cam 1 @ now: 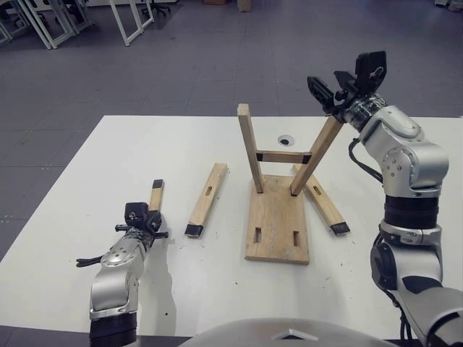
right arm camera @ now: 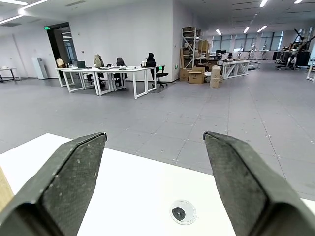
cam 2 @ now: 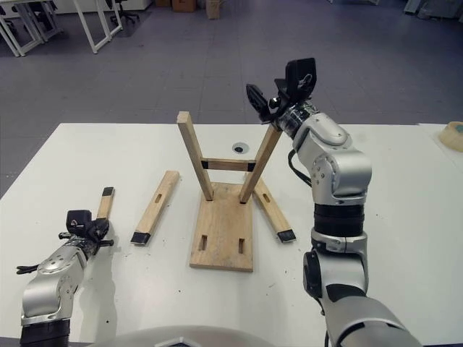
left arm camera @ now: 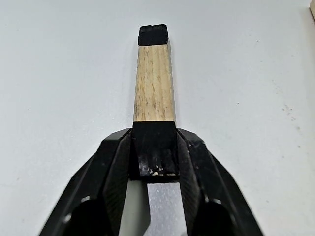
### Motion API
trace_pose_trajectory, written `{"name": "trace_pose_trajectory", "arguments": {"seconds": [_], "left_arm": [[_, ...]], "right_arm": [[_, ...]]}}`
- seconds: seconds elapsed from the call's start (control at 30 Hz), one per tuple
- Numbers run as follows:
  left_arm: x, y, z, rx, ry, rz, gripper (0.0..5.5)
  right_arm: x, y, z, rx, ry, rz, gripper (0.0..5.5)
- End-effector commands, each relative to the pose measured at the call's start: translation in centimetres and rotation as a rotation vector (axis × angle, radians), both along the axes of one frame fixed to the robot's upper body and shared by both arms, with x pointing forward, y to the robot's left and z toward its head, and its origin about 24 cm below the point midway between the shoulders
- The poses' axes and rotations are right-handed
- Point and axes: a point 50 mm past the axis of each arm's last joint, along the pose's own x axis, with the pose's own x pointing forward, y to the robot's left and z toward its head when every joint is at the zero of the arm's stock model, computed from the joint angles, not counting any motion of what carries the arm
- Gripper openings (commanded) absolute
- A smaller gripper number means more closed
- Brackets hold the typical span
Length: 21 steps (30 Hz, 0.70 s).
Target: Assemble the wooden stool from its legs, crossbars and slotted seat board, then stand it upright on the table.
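Note:
The slotted seat board (cam 1: 278, 217) lies flat mid-table. Two legs (cam 1: 249, 148) (cam 1: 315, 154), joined by a short crossbar (cam 1: 282, 156), stand tilted in its far slots. My right gripper (cam 1: 346, 81) is open just above and beyond the top of the right standing leg, with nothing between its fingers (right arm camera: 74, 187). One loose leg (cam 1: 207, 199) lies left of the board, and another loose leg (cam 1: 323, 201) lies against its right side. At the near left, my left gripper (left arm camera: 153, 137) is shut on the black end of a short crossbar (left arm camera: 154, 83) lying on the table (cam 1: 87, 188).
A round cable hole (cam 1: 287, 139) sits in the table behind the standing legs. The white tabletop has free room at its left and near front. Beyond the far edge are grey floor and distant desks.

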Motion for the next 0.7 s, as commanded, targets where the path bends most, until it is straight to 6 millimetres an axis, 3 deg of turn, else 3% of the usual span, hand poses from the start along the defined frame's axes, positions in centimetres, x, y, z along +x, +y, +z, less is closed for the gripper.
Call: {"name": "trace_pose_trajectory", "arguments": {"seconds": [0.03,0.13,0.23,0.33,0.47,0.63,0.7], "left_arm": [[2.0,-0.3,2.1,-0.026,-0.181,-0.025,1.31],[3.2,-0.4,4.4,-0.026,-0.322,-0.057,1.31],[4.2,-0.7,7.3,-0.035,-0.479,-0.095,1.31],[5.6,-1.8,11.2,-0.049,-0.666,-0.179,1.31],[6.0,-3.5,15.3,0.036,-0.893,-0.348,1.31],[5.6,-7.0,18.2,0.117,-1.067,-0.572,1.31],[5.1,-8.4,18.4,0.149,-1.092,-0.67,1.31]], "right_arm": [[-1.1,-0.4,2.0,0.101,-0.1,0.005,3.64],[-3.1,-0.2,7.2,0.341,-0.376,0.041,3.64],[-4.5,-0.5,9.1,0.419,-0.468,0.047,3.64],[-5.3,-0.6,8.1,0.488,-0.392,0.139,3.64],[-7.1,1.5,5.4,0.615,-0.211,0.378,3.82],[-8.0,3.6,2.7,0.703,-0.039,0.439,4.77],[-8.3,4.7,1.8,0.789,0.036,0.455,4.8]]}}
